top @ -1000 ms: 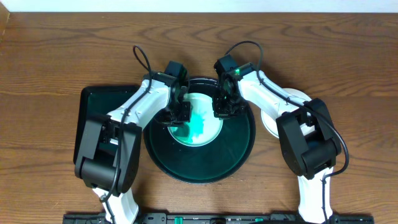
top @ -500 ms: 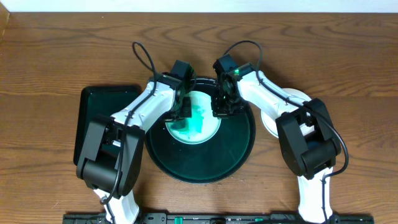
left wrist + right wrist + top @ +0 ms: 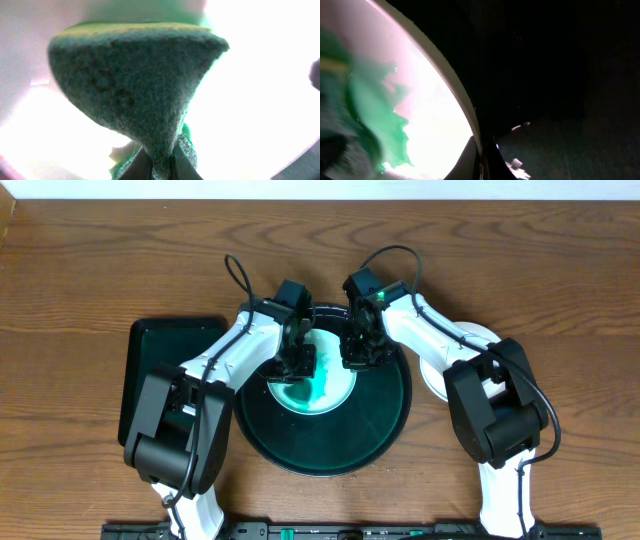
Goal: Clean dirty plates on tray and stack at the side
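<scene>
Dirty plate [image 3: 325, 387]: lying on the tray [image 3: 385, 430], beneath both pincers.
Left gripper [image 3: 160, 167]: clamping a green sponge [image 3: 135, 85], sliding nearer the opposite pincer than a second ago.
Right gripper [image 3: 482, 155]: staying pinched on the plate's rim.

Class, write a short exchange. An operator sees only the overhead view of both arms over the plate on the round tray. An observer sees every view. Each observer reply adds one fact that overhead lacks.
Operator: From overhead, the left gripper hides whatever it has over the plate. What is it?
Observer: The left wrist view shows a sponge pinched between the jaws, with its dark green scouring face toward the camera.
Operator: And the right gripper, is it gripping anything?
Observer: The right wrist view shows its jaws shut on the plate's rim, one finger on each side, with the dark tray beyond.
</scene>
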Controlling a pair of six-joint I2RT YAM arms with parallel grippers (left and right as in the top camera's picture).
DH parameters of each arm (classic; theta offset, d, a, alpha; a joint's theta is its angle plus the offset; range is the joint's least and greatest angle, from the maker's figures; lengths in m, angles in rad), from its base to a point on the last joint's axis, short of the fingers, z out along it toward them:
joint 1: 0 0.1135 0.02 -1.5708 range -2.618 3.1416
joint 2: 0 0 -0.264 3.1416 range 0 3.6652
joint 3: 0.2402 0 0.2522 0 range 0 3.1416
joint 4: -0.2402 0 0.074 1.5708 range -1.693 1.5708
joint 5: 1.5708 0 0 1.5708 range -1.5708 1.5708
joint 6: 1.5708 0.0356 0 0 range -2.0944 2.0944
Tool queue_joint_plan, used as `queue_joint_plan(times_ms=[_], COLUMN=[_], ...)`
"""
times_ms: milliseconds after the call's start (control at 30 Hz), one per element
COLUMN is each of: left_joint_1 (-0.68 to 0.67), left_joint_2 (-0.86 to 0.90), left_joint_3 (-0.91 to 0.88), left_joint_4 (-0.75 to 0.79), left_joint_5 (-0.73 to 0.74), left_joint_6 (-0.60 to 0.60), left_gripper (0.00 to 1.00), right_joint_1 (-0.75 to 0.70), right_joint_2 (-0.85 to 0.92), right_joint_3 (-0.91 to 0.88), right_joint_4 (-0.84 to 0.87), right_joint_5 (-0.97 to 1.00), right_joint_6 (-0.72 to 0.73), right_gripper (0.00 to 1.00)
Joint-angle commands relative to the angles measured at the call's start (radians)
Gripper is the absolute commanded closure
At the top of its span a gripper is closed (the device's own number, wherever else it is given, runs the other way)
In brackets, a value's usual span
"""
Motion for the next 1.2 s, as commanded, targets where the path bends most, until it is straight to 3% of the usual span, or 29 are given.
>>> queue_joint_plan(times_ms=[0,133,267,467,833,1167], left_joint_1=[-0.01,0.023,0.07,0.138,0.344,0.433], left_joint_2=[0.032,0.032,-0.001,-0.14,-0.292,-0.291], left_joint_3=[-0.023,-0.005,0.056,0.119,0.117,0.102], left_joint_4=[0.069,0.095,0.012,-0.122,-0.276,-0.277], left_joint_5=[0.196,0.069,-0.113,-0.405,-0.423,-0.417], left_joint_6=[0.143,0.142,0.138,0.01,-0.073,-0.073], left_gripper=[0.93,0.93,0.93,0.93,0.93,0.93], right_joint_1=[-0.001,-0.001,0.0,0.022,0.072,0.222], right_joint_2=[0.006,0.005,0.005,0.005,-0.054,-0.243], right_joint_3=[-0.011,-0.011,-0.011,-0.01,0.016,0.016], right_joint_4=[-0.009,-0.011,-0.011,-0.01,-0.01,-0.042], right_joint_5=[0.038,0.039,0.044,0.074,0.194,0.713], right_joint_6=[0.004,0.003,0.003,0.003,-0.035,-0.065], right_gripper=[0.99,0.99,0.99,0.99,0.99,0.99])
